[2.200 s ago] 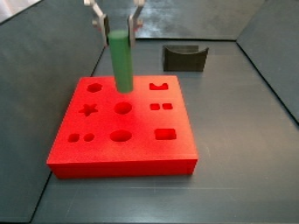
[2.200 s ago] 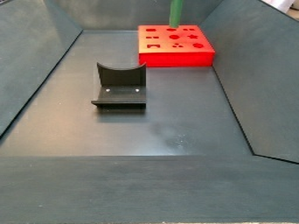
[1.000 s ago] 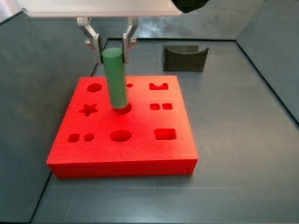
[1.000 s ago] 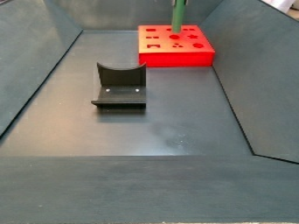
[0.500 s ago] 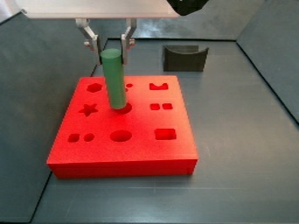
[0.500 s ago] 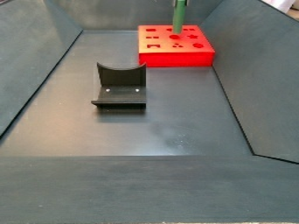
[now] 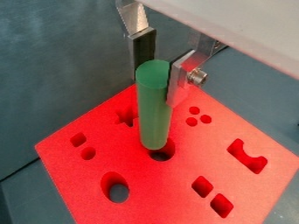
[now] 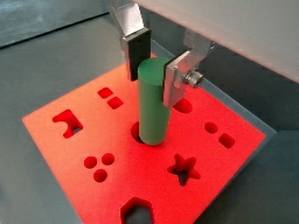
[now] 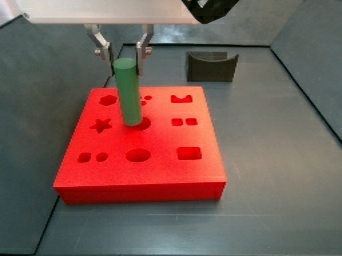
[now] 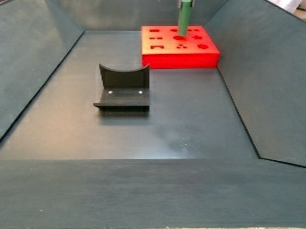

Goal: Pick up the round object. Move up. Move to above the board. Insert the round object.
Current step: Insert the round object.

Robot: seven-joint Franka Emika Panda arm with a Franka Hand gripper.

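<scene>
The round object (image 9: 128, 92), a matte green peg, is held upright with its lower end close to a round hole near the middle of the board (image 9: 140, 175). In both wrist views the peg (image 7: 153, 107) (image 8: 151, 101) hovers over the board, its lower end partly covering that hole.

The pincer (image 9: 120, 47) hangs directly over the peg in a side view. In both wrist views its flat silver fingers (image 7: 142, 44) (image 8: 135, 41) flank the peg's top; the pincer (image 7: 160, 61) (image 8: 158, 59) is closed on the peg, holding it.

The board is bright red, flat on the dark floor. In a side view, a star cut-out (image 9: 99, 126) lies at about 9 o'clock from the peg's hole and a square cut-out (image 9: 190, 154) at about 4 o'clock.

The fixture (image 9: 211, 65), a dark block with a curved notch, sits well apart from the board, at roughly 1 o'clock from it in that view. In a side view from the opposite end, the fixture (image 10: 122, 89) is nearer the camera and the board (image 10: 181, 46) lies beyond it at about 1 o'clock, the peg (image 10: 185, 14) held above it.
</scene>
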